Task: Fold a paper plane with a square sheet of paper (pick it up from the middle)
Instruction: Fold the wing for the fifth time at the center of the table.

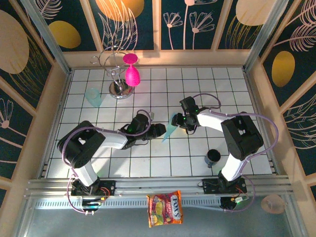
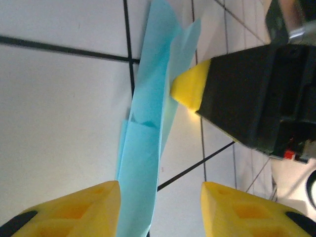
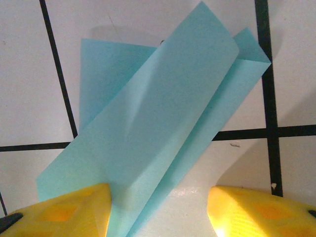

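The light-blue sheet of paper (image 1: 169, 129) lies on the white grid table between my two grippers, folded lengthwise into a slim pointed plane shape. In the left wrist view the paper (image 2: 148, 123) runs up from beside the left finger. My left gripper (image 2: 160, 207) is open, with a wide gap to its other finger. A yellow fingertip (image 2: 190, 89) of the right gripper touches the paper's far part. In the right wrist view the folded flaps of the paper (image 3: 148, 123) rest against the left finger. My right gripper (image 3: 159, 210) stands open. From above, the left gripper (image 1: 159, 130) and right gripper (image 1: 178, 120) flank the paper.
A wire rack (image 1: 117, 88) holding a pink goblet (image 1: 132, 75) stands at the back left, with a pale-teal cup (image 1: 94, 97) beside it. A black cup (image 1: 213, 157) sits by the right arm's base. A snack bag (image 1: 165, 208) lies beyond the front rail.
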Robot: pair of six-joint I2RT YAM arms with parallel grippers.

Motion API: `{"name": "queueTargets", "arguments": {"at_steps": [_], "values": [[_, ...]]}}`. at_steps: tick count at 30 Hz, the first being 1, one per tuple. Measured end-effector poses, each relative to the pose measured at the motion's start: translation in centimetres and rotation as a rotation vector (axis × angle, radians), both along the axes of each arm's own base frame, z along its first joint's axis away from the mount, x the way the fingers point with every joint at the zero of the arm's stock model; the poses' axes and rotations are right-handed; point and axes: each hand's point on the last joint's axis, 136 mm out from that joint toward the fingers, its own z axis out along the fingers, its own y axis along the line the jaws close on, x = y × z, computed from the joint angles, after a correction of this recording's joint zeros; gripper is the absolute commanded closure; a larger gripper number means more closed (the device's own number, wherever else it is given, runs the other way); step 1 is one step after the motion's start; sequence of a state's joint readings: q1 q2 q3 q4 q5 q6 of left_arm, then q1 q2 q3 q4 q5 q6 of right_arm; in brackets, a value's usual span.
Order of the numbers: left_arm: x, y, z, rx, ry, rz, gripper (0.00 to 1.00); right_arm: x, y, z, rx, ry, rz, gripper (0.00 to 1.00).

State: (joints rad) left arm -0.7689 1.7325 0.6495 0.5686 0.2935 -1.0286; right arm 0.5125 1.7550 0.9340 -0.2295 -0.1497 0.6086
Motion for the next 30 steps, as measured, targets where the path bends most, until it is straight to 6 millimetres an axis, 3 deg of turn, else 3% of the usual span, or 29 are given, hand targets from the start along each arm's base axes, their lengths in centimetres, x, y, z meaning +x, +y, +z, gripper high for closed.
{"name": "queueTargets", "arguments": {"at_steps": [6,14,30], "values": [[-1.4,-0.8,-1.0,0.088,0.008,-0.038,0.55,0.0,0.0,-0.1,-0.002,0.004,-0.001,0.42],[-1.4,-1.1,-2.3,0.153,0.018,-0.05,0.59,0.0,0.0,-0.1,-0.003,0.006,-0.004,0.43],[-1.2,-0.7,-3.1,0.209,0.025,-0.046,0.76,0.0,-0.2,-0.2,-0.013,0.012,-0.011,0.46]]}}
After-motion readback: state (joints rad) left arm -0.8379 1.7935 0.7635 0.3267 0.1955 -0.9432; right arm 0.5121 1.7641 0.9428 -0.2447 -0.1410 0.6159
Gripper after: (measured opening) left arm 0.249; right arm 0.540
